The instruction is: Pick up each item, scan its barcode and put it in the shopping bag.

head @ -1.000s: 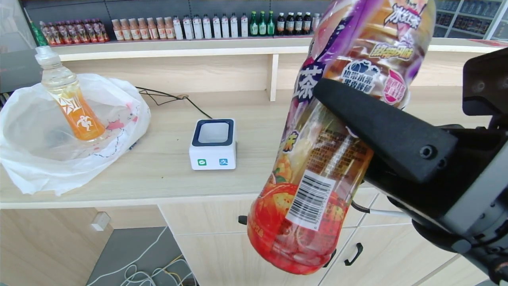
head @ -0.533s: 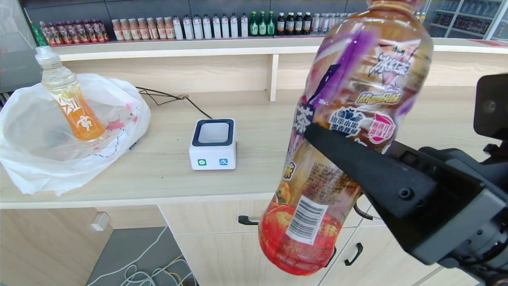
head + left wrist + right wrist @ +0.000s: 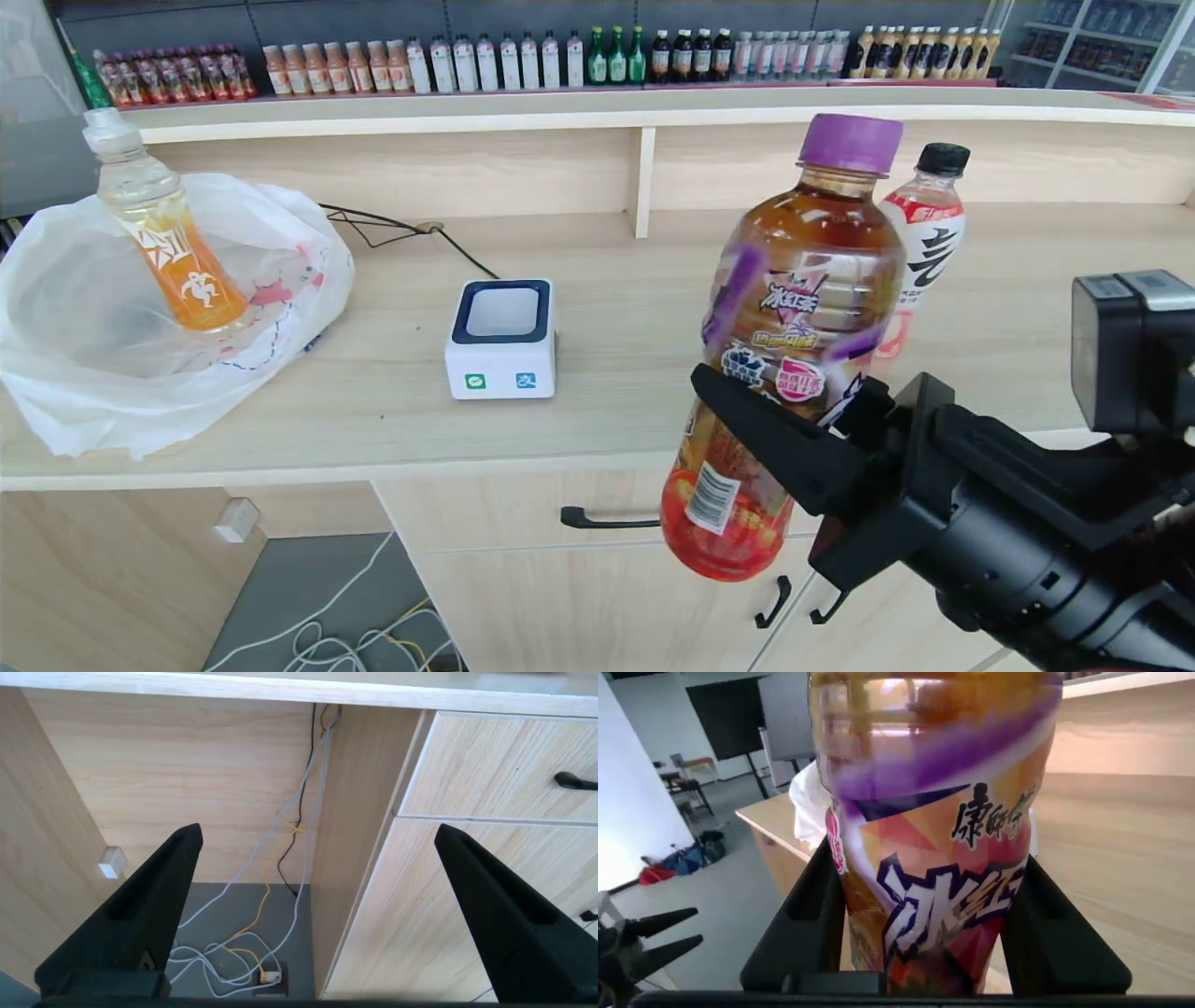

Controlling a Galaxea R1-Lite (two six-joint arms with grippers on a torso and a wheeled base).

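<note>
Half hidden behind the purple-capped tea bottle [image 3: 803, 308], clamped in the right gripper [image 3: 780, 411] over the counter's [image 3: 607, 308] front edge: a black-capped bottle [image 3: 929, 233]. Mid-counter, a scanner [image 3: 501, 338]; at the left end, the shopping bag [image 3: 84, 373] holding an orange bottle [image 3: 168, 243]. Below, left gripper [image 3: 318, 887] spread wide, empty.

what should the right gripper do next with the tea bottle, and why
Likely carry the tea bottle left to above the scanner and turn its barcode down toward the scanner's window. The right gripper is shut on the bottle to the scanner's right, out past the counter edge, and the barcode faces the head camera, away from the scanner.
</note>
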